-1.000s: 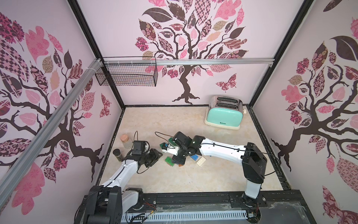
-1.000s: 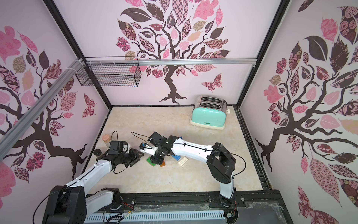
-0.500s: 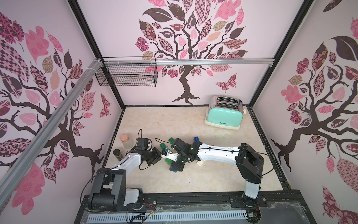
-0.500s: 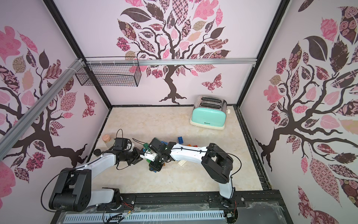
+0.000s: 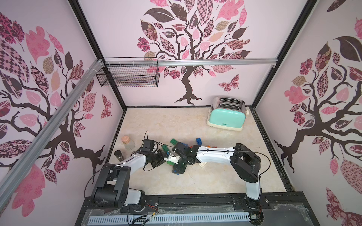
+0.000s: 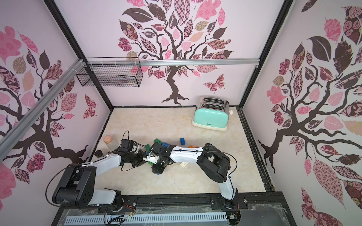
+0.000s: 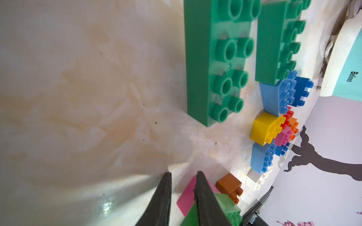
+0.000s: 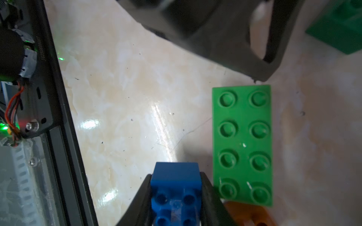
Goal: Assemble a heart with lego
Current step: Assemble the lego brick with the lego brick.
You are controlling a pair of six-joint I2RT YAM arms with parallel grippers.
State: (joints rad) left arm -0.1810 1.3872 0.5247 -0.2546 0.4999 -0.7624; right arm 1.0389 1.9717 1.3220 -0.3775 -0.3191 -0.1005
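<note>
The lego bricks (image 5: 173,141) are scattered on the near middle of the table (image 5: 176,121), left of centre, between and under the two wrists. A dark blue brick (image 8: 176,184) is clamped between the fingers of the right gripper (image 8: 175,175). It is held just beside a flat bright green brick (image 8: 242,144) that lies studs-up, and an orange brick (image 8: 250,216) is seen at that one's end.

The fingers of the left gripper (image 7: 183,175) are partly open, with a small gap between the tips and nothing caught in it. They are set low over the table beside a pink brick (image 7: 186,199). Two long dark green bricks (image 7: 215,64) lie side by side beyond them. Farther on, a yellow brick (image 7: 264,127) is packed among blue, red, orange and pink ones.

A mint toaster (image 5: 227,117) stands at the far right, and a jar (image 5: 128,142) at the left edge.
</note>
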